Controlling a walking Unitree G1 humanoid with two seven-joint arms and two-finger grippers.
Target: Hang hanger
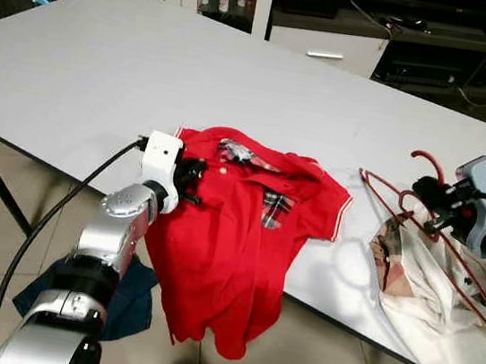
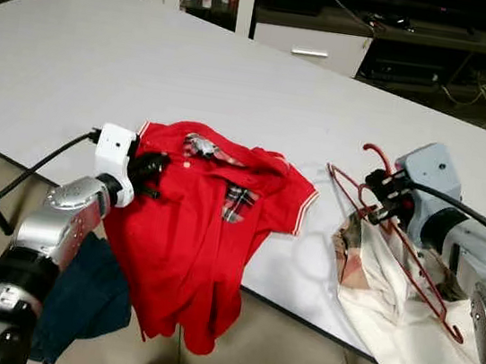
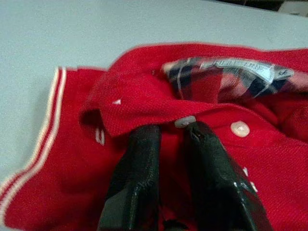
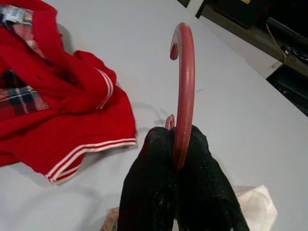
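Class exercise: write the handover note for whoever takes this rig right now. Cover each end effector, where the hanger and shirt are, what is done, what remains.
Left end effector: fingers nearly shut, pinching the red shirt below its collar.
Right end effector: shut on the hanger at the base of its hook, above a white garment.
The shirt lies half over the table edge.
Done: both things gripped.
Left: get the hanger into the shirt, then hang it.

polo shirt [image 1: 235,235]: red, plaid placket | hanger [image 1: 419,216]: red | table [image 1: 151,60]: white

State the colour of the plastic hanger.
Dull red plastic hanger, clearest in the right wrist view.
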